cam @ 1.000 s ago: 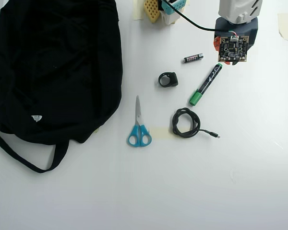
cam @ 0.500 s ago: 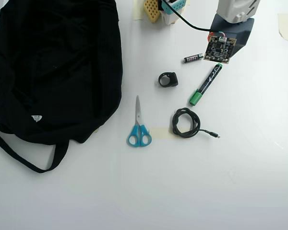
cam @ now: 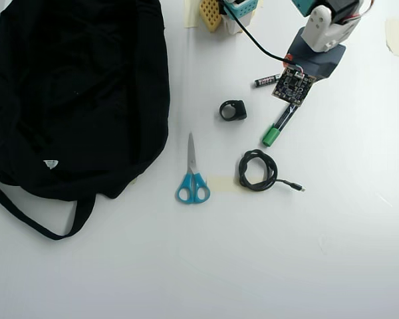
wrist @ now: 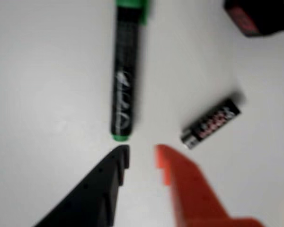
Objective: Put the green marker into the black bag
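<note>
The green marker (cam: pixel 276 126) lies on the white table (cam: pixel 306 252), its upper end under the arm's camera board (cam: pixel 293 84). In the wrist view the gripper (wrist: pixel 142 157) (fingers slightly apart, empty) hovers just short of the marker's tip. A small battery (wrist: pixel 211 122) lies just beside it. The black bag (cam: pixel 73 93) sits well apart, left.

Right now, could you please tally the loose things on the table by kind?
Bag: 1
Marker: 1
Battery: 1
Scissors: 1
Coiled cable: 1
Small black ring-shaped piece: 1
Total: 6
</note>
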Robot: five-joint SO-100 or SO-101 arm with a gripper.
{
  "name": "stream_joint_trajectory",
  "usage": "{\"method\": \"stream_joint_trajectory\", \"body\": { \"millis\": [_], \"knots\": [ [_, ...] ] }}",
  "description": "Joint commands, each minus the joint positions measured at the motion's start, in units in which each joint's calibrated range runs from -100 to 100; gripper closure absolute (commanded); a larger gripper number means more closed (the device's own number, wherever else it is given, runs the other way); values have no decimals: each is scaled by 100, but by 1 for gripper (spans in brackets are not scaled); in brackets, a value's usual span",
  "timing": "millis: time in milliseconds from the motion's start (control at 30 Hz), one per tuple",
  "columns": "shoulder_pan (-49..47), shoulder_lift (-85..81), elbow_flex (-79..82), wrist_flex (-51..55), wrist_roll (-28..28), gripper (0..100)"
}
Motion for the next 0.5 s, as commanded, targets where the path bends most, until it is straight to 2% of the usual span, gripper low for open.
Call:
{"method": "stream_joint_trajectory", "body": {
  "millis": [0,100,300,467],
  "knots": [
    [-156,96,-446,20,24,82],
    [-313,145,-554,-40,-23,79],
    [-545,253,-329,-31,-474,77],
    [-538,494,-491,-40,-522,76]
  ]
}}
